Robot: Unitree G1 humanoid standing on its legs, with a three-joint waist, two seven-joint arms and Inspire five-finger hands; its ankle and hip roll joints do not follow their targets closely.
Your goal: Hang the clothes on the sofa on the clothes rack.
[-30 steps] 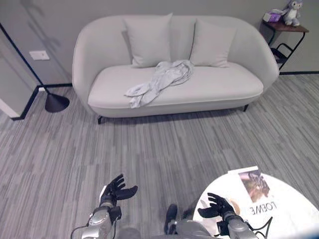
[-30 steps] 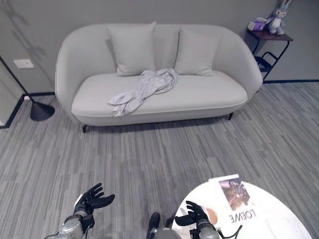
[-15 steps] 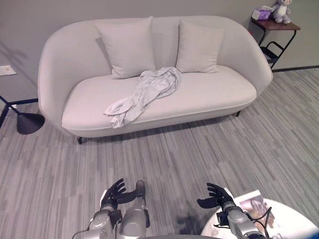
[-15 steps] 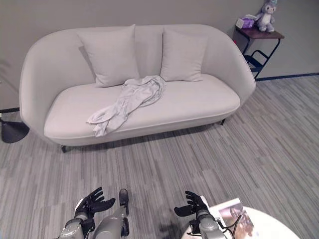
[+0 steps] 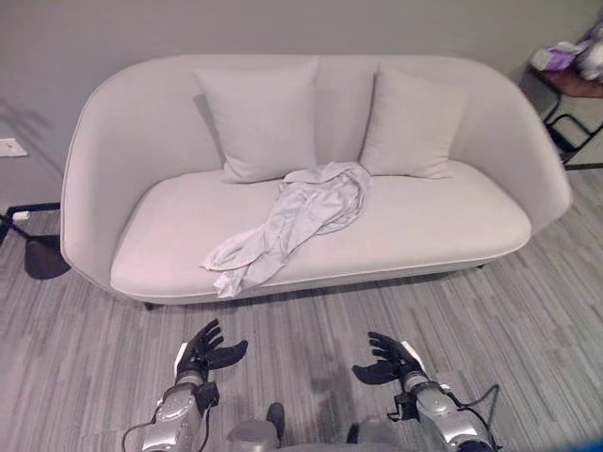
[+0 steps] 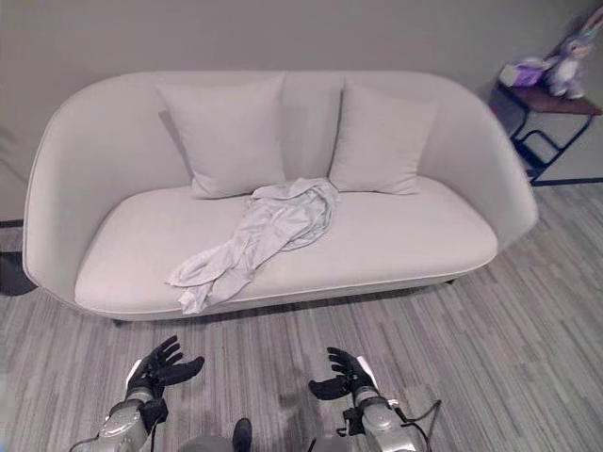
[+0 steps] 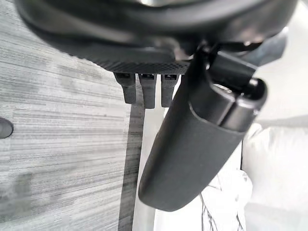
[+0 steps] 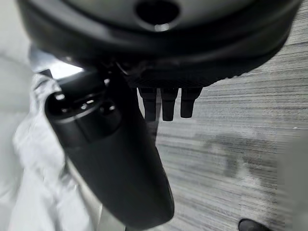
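Nearest to me, the robot's left hand and right hand hang low over the grey striped floor, well apart from each other, both short of the sofa's front edge. Each has its fingers spread and relaxed, thumb standing out, and neither has hold of anything; the wrist views show the same, with straight fingers on the left and straight fingers on the right, bare floor past them.

Beyond the hands stands the pale grey sofa, rounded at both ends, on dark legs. The light grey garment lies crumpled on its seat, a little left of centre. Its bulk is bunched up at the back, touching the lower edges of the two cushions, and a long part trails forward and leftward to the seat's front edge, where it ends in a rumpled heap.

Behind it, the left cushion and the right cushion lean upright against the backrest, side by side with a gap between.

Farther off on the right, a dark-framed side table stands by the wall with a plush toy on top. At the far left, a dark lamp base sits on the floor beside the sofa's end.
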